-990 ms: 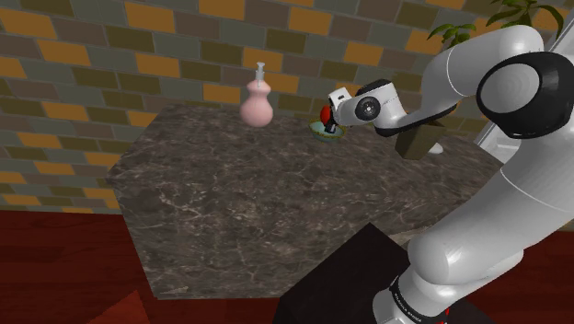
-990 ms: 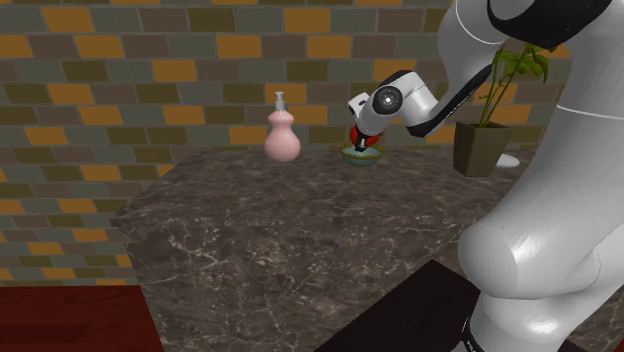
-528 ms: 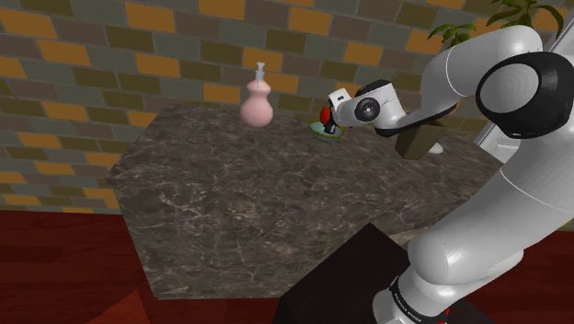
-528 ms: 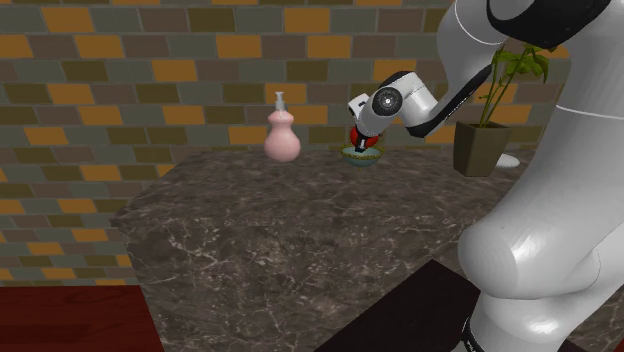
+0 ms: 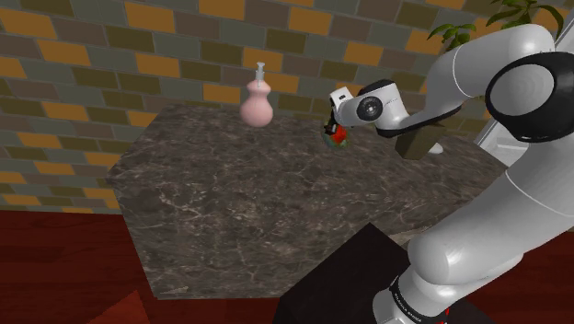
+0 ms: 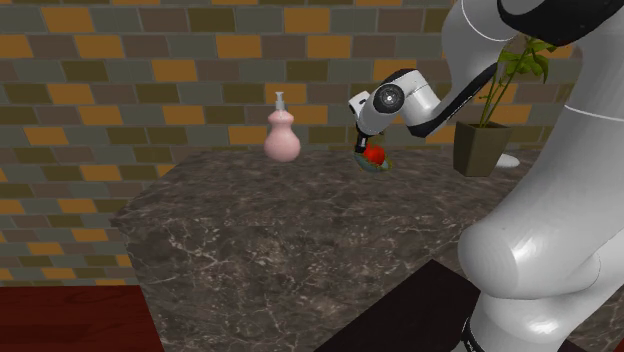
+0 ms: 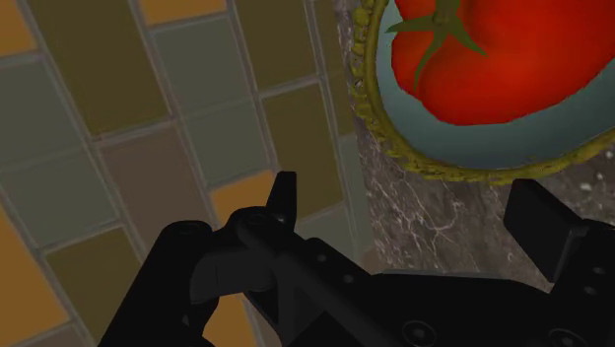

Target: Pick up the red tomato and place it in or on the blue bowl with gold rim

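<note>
The red tomato [image 7: 493, 59] with its green stalk lies in the pale blue bowl with a gold rim [image 7: 473, 145], at the far side of the dark marble table [image 5: 239, 202]. My black gripper [image 7: 414, 207] is open just above and beside the bowl, its fingers [image 7: 284, 197] apart and touching nothing. In the shoulder view the gripper [image 5: 331, 123] hangs at the tomato [image 5: 338, 135]. From the second exterior view the tomato [image 6: 375, 153] rests in the bowl [image 6: 379, 166], which looks tilted, right under the gripper [image 6: 360, 143].
A pink pump bottle [image 5: 257, 103] stands at the table's back edge, to the shoulder view's left of the bowl. A potted plant [image 6: 482, 145] stands to the bowl's right, behind my forearm. A brick wall [image 5: 138, 55] closes the back. The black stand [image 5: 354, 276] is near.
The fingers have opened and let go of the tomato. Tomato and bowl now show slightly to the right of and lower than before, the bowl looking tilted.
</note>
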`<state>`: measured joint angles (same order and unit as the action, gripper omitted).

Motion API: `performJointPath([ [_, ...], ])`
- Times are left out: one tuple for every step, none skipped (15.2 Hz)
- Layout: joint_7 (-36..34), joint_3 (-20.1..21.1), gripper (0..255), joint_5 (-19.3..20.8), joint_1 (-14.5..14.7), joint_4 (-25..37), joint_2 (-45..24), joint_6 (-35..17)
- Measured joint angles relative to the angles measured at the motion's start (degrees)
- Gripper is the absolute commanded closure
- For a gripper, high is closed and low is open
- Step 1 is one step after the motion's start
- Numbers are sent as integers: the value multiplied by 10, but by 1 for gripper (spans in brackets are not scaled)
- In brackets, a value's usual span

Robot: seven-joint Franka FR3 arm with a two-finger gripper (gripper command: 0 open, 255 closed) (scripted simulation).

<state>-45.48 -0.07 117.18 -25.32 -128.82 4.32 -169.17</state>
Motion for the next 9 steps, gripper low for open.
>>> performJointPath([
  [15, 1, 0, -16, -1, -16, 19, -1],
  [37, 3, 0, -37, -3, -36, 44, -3],
  [44, 4, 0, -44, -3, -47, 56, -3],
  [46, 5, 0, -47, -3, -52, 61, -3],
  [47, 6, 0, -49, -3, -54, 63, -2],
  [48, 6, 0, -50, -3, -55, 64, -2],
  [49, 6, 0, -50, -3, -56, 65, -2],
  [49, 6, 0, -51, -3, -56, 65, -2],
  [49, 6, 0, -51, -3, -56, 65, -2],
])
